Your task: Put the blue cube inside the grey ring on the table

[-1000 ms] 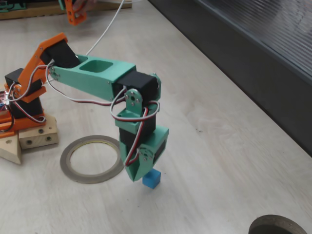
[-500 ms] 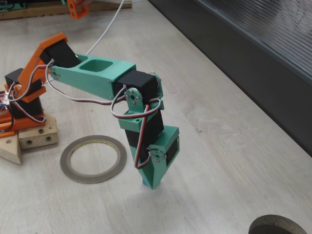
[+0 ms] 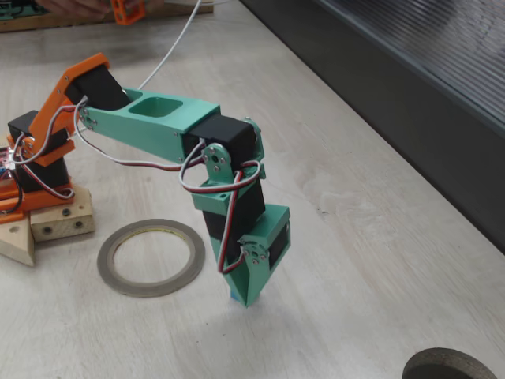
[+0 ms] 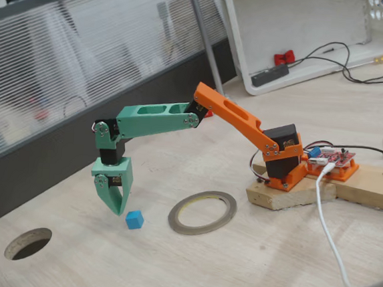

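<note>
The blue cube [image 4: 134, 220] rests on the pale wood table [image 4: 234, 275], just right of my green gripper's tip and apart from it. My gripper [image 4: 117, 209] points down, almost touching the table, and its jaws seem to meet in a wedge with nothing between them. In a fixed view my gripper [image 3: 248, 298] hides nearly all of the blue cube [image 3: 233, 295]; only a sliver shows at its left edge. The grey ring [image 3: 104, 260] lies flat to the gripper's left. From the other side the grey ring [image 4: 173, 217] lies right of the cube, a short gap away.
A dark round hole [image 4: 28, 243] is in the table beyond the gripper, also at the lower right as a dark round rim [image 3: 450, 365]. A dark grey ribbed strip [image 3: 394, 95] borders the table. The arm's wooden base [image 4: 294, 193] and a white cable [image 4: 330, 243] lie past the ring.
A second ago the gripper stood left of the cube, which showed fully. It has swung right and turned, covering the cube. Neither the gripper nor the cube has moved in the last half second.
</note>
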Robot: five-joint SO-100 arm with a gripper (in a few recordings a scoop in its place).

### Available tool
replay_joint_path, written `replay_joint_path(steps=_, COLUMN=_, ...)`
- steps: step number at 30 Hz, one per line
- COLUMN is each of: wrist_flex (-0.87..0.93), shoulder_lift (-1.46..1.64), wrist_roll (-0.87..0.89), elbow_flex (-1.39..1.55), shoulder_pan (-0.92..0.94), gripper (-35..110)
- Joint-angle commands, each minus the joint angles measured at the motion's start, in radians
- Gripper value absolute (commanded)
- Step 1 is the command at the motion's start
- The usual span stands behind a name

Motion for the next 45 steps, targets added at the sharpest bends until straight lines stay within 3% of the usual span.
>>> replay_joint_path(steps=1, wrist_flex=0.002, shoulder_lift=0.037, wrist_roll=0.003, elbow_flex=-0.011, shoulder_pan=0.015, gripper=0)
replay_joint_path(steps=9, wrist_flex=0.018, shoulder_lift=0.038, wrist_roll=0.003, elbow_flex=-0.009, shoulder_pan=0.015, gripper=0)
replay_joint_path(steps=16, wrist_flex=0.172, shoulder_lift=0.038, wrist_roll=0.002, elbow_flex=-0.020, shoulder_pan=0.017, gripper=0)
replay_joint_path(steps=28, wrist_flex=0.202, shoulder_lift=0.040, wrist_roll=0.000, elbow_flex=-0.020, shoulder_pan=0.017, gripper=25)
replay_joint_path(steps=33, wrist_flex=0.307, shoulder_lift=0.040, wrist_roll=0.000, elbow_flex=-0.021, shoulder_pan=0.017, gripper=25)
replay_joint_path(steps=45, wrist_flex=0.305, shoulder_lift=0.038, wrist_roll=0.000, elbow_flex=-0.021, shoulder_pan=0.018, gripper=25)
